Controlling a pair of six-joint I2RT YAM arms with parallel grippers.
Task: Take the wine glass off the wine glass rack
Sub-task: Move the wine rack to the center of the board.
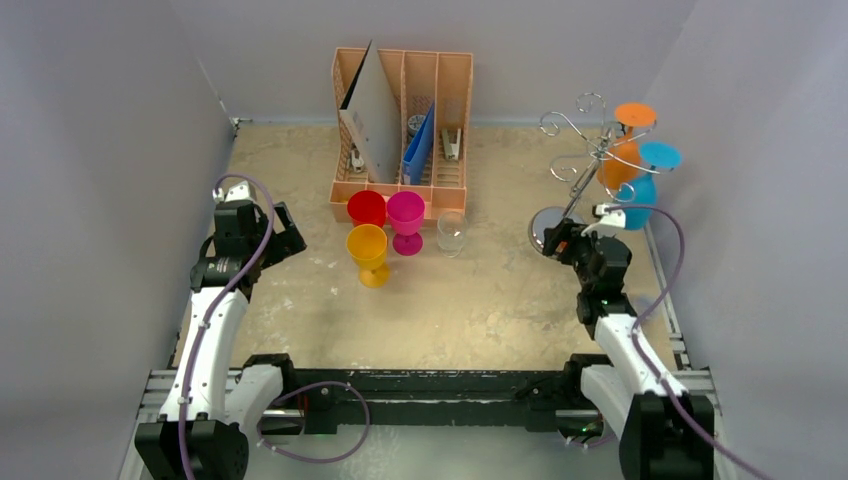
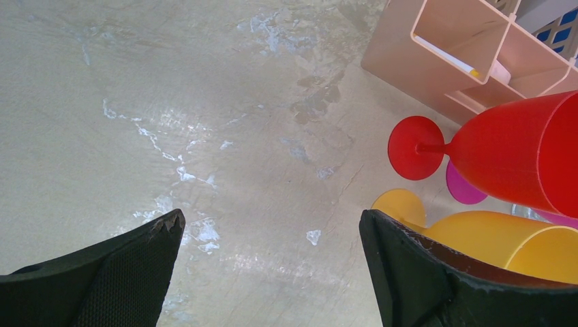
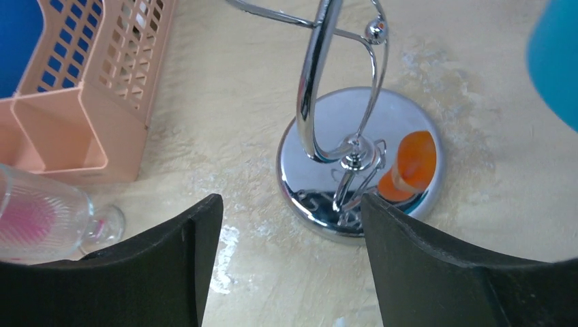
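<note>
At the far right of the counter (image 1: 480,300) stands the wine glass rack (image 3: 327,122), with 2 glasses hanging bowl-down from its arms: an orange wine glass (image 1: 620,168) and, nearer, a blue wine glass (image 1: 640,190). Just near of the rack's disc base, the right pincer (image 3: 290,204) is spread, nothing between its jaws (the base mirrors the orange glass). Over at the left, the left pincer (image 2: 272,221) is spread wide above the counter, beside a red goblet (image 2: 518,153) and a yellow goblet (image 2: 504,242)

Wine glass rack (image 1: 585,178) holds inverted orange glass (image 1: 620,168), blue glass (image 1: 641,190)
</note>
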